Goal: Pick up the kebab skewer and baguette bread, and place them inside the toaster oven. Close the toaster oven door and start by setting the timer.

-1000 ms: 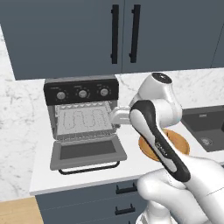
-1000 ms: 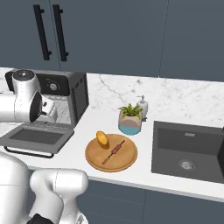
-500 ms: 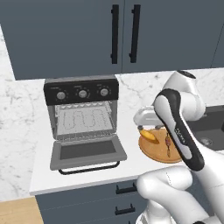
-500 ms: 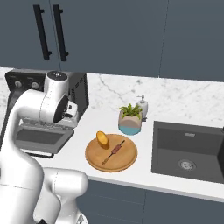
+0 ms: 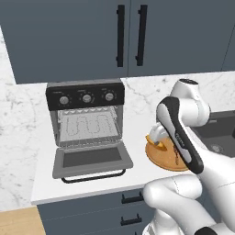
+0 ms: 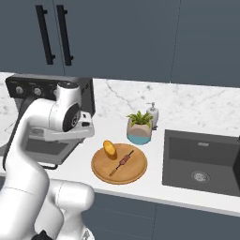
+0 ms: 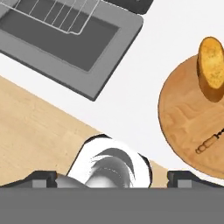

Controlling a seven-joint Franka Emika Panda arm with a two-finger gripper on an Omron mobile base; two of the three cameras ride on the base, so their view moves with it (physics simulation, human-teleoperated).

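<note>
Swinging away from the toaster oven [image 5: 86,120], the arm has carried its hand across the counter [image 6: 154,187] toward the round wooden plate [image 6: 119,163] over the last second; earlier it hung in front of the oven mouth, and now it sits just beside the plate on the oven side. The gripper [image 7: 111,175] has its fingers spread wide and holds nothing. On the plate, the baguette [image 6: 110,149] lies toward the oven side and the kebab skewer [image 6: 122,162] lies near the middle, the two apart and both untouched. Left of the plate, the toaster oven door [image 5: 92,159] hangs fully down, with the wire rack bare inside. This shift looks like the start of the first pick: the hand is arriving over the food, and the next step calls for lining up over one item and descending.
</note>
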